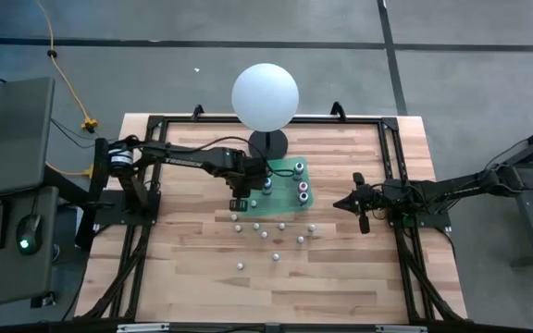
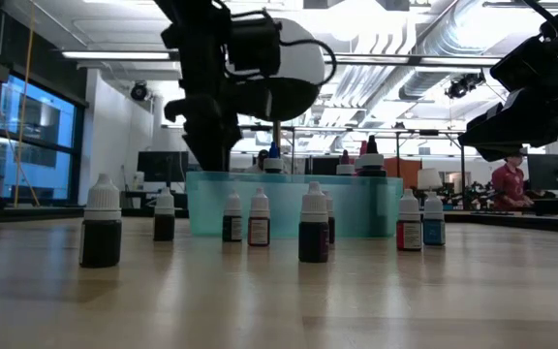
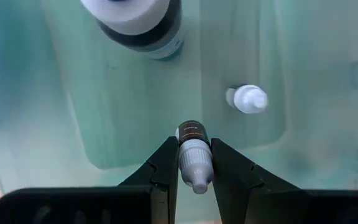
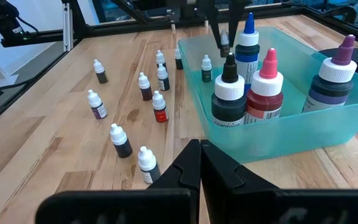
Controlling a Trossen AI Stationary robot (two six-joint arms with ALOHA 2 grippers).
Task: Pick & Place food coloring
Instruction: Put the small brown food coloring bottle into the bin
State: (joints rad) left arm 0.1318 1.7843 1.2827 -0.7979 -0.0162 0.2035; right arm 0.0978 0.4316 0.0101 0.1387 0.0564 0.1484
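Bottle label hidden between left pincer fingers.

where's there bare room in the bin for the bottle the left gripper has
The left gripper holds a small bottle over the bin's floor. Bare floor lies around it, toward the bin's left end, bordered by one small bottle already lying inside. The right end is crowded with three big bottles.

We see a table of smooth, pale planked wood with a slight sheen. The bin looks like translucent teal plastic, and the food coloring bottles look like glossy plastic with matt white caps.
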